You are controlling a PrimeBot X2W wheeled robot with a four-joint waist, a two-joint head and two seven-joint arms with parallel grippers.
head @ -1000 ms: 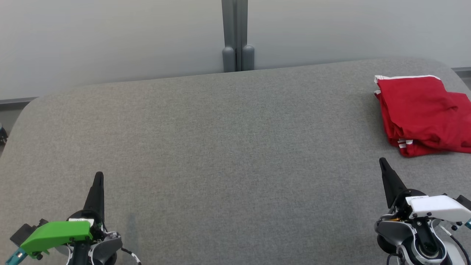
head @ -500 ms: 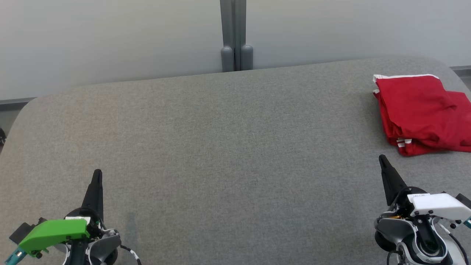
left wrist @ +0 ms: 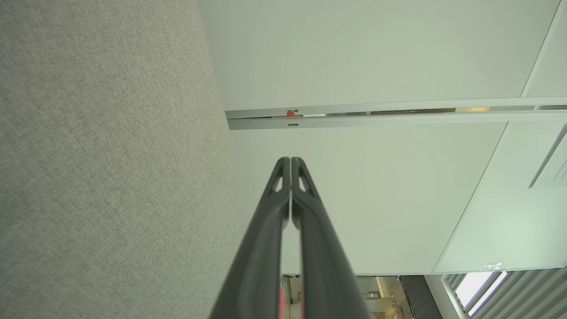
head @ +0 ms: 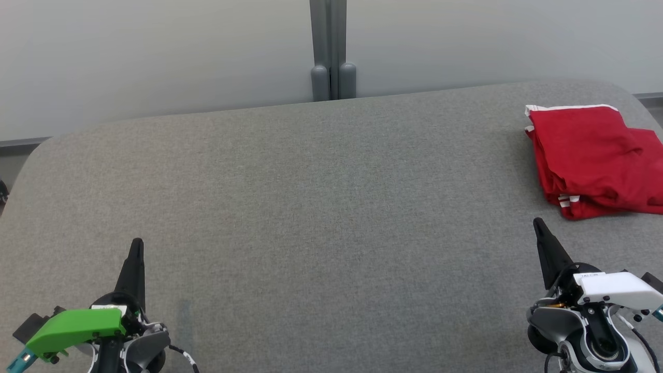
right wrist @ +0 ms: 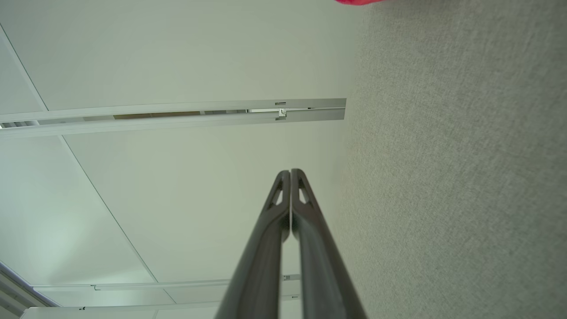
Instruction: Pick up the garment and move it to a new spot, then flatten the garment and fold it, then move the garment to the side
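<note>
The garment (head: 593, 158) is red with white trim and lies folded at the far right of the grey table (head: 321, 217); a sliver of the garment (right wrist: 356, 1) shows at the top of the right wrist view. My left gripper (head: 137, 243) rests at the lower left, shut and holding nothing, its tips (left wrist: 290, 159) pressed together. At the lower right my right gripper (head: 538, 223) is also shut and holds nothing, its tips (right wrist: 290, 171) touching, a short way in front of the garment.
A pale wall with a grey vertical post (head: 331, 49) stands behind the table's far edge. The table's rounded corners fall away at the far left and far right.
Both grippers sit slightly higher in the head view than a second ago, and the whole picture shifted a little left, so the camera moved. The garment lies as before.
</note>
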